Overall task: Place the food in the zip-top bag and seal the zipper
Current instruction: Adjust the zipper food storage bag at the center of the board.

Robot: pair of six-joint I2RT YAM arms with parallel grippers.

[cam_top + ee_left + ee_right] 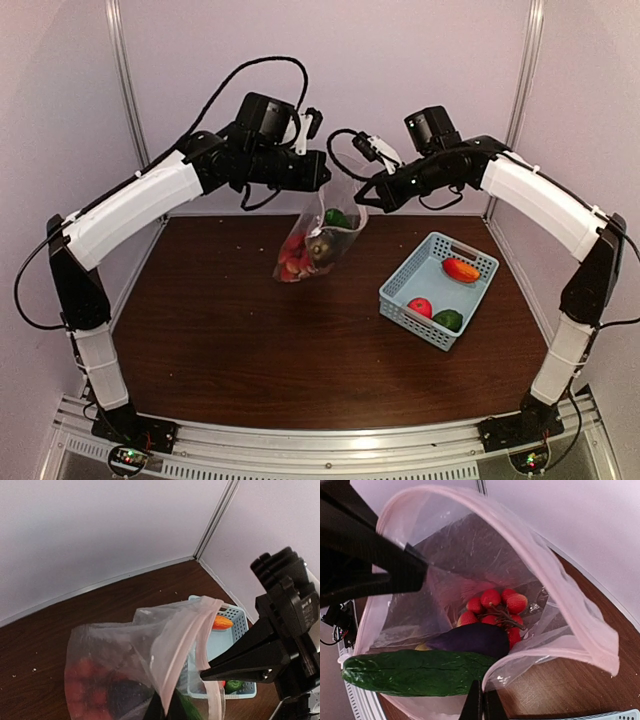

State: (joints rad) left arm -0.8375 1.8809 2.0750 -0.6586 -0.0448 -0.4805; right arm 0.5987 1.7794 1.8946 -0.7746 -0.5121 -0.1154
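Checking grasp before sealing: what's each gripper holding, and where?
Both hold the zip-top bag by its open top rim: left gripper on one side of the zipper, right gripper on the opposite side.

One zip-top bag [322, 235], just the one, with one zipper [560, 595] running round its mouth. Inside, I count three items: one green cucumber [415, 672], one dark purple eggplant [472, 639], and one cluster of small red fruits [495, 607], bunched too tightly for a firm tally of the fruits themselves. Over to the single light-blue basket [397, 303], and there are three pieces there too: one orange-red piece [461, 270], one red tomato [421, 307], one green lump [448, 320]. That makes six food items, three and three. Two hands in play, the left hand [327, 170] and the right hand [364, 196]. One counter [200, 340] beneath it all.
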